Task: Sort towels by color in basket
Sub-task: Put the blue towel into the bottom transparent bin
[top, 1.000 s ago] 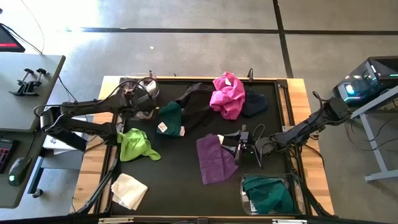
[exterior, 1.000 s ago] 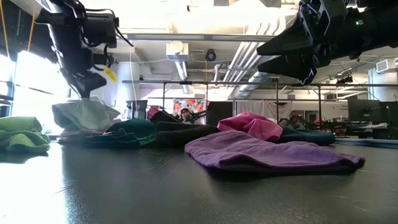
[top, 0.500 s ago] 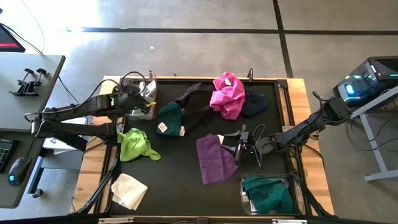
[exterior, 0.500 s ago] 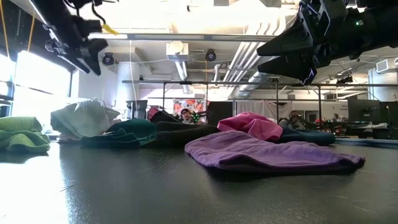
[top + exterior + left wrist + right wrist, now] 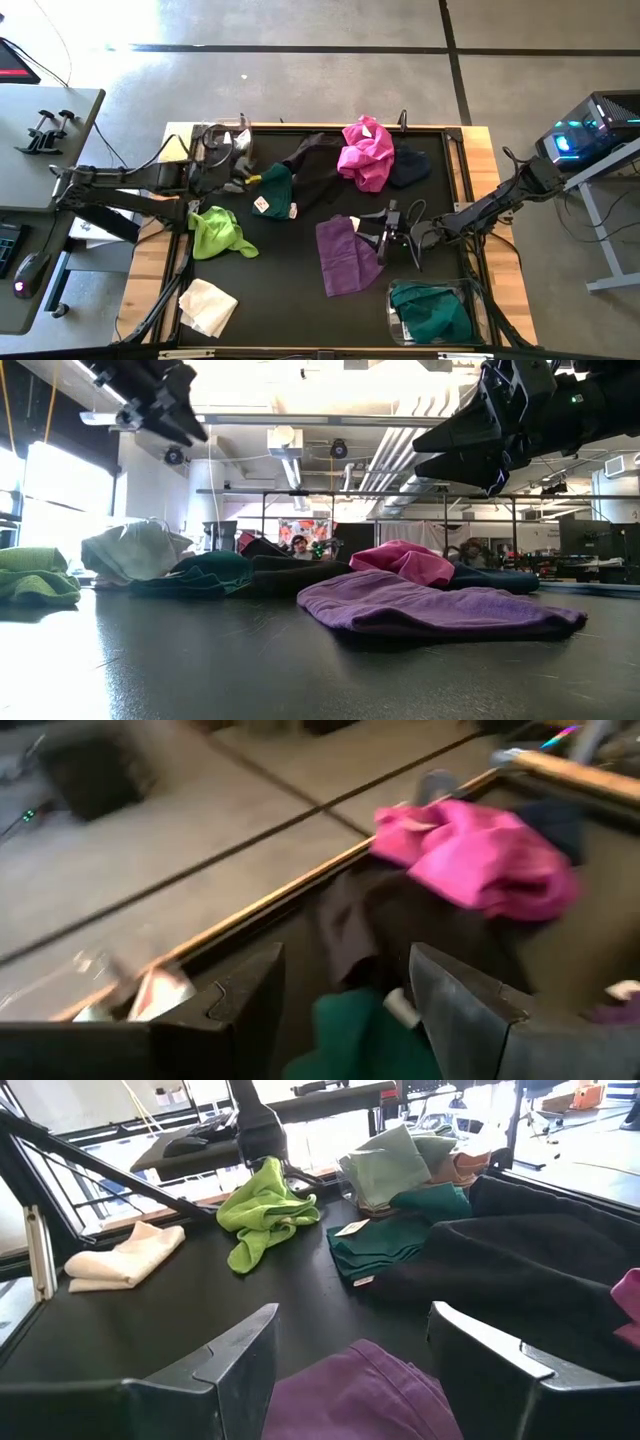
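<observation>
Towels (image 5: pixel 348 255) lie scattered on the table (image 5: pixel 290 280), one in the basket (image 5: pixel 478 318).

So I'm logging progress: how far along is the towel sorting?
Early. Done: a dark green towel sits in the clear basket, and a pale towel lies at the far left bin. In hand: nothing; left hand and right hand are open. Left: purple, magenta, lime, cream, black, dark green towels.

Your left arm reaches in from the worktop's left edge toward its far-left corner; the left gripper (image 5: pixel 238 172) is raised above the surface, fingers (image 5: pixel 455 1010) spread and empty. Your right arm extends from the right edge, right gripper (image 5: pixel 368 232) near the middle, fingers (image 5: pixel 225 1370) spread and empty.
</observation>
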{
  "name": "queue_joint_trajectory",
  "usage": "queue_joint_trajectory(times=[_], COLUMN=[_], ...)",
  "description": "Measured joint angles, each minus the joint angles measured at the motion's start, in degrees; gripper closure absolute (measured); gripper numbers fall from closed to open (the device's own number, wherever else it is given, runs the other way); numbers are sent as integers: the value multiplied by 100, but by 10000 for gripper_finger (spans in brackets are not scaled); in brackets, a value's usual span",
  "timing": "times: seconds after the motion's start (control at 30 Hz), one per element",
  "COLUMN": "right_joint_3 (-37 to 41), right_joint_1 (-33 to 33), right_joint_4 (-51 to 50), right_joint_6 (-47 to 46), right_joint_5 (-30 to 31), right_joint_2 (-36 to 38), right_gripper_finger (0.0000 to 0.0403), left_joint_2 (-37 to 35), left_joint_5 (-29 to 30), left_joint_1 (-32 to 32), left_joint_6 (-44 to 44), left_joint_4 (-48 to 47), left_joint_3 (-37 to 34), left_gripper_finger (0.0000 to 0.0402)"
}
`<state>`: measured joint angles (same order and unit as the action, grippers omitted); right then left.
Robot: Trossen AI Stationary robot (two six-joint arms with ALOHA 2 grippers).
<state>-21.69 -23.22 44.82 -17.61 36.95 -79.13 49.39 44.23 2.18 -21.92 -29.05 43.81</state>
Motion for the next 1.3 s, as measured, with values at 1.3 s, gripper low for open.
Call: queue_joint_trajectory(times=[1.3], right_joint_3=[0], right_joint_1=[111], right_joint_4=[-45], right_joint_6=[-247], right_joint_5=[-11], right_joint_2=[0], right_gripper_finger=[160], left_joint_2=[4625], left_joint_5=[-1955], left_joint_1=[-700], left_joint_6=[1170], left_joint_4=[5412], left_joint_3=[-4], left_gripper_finger=[207])
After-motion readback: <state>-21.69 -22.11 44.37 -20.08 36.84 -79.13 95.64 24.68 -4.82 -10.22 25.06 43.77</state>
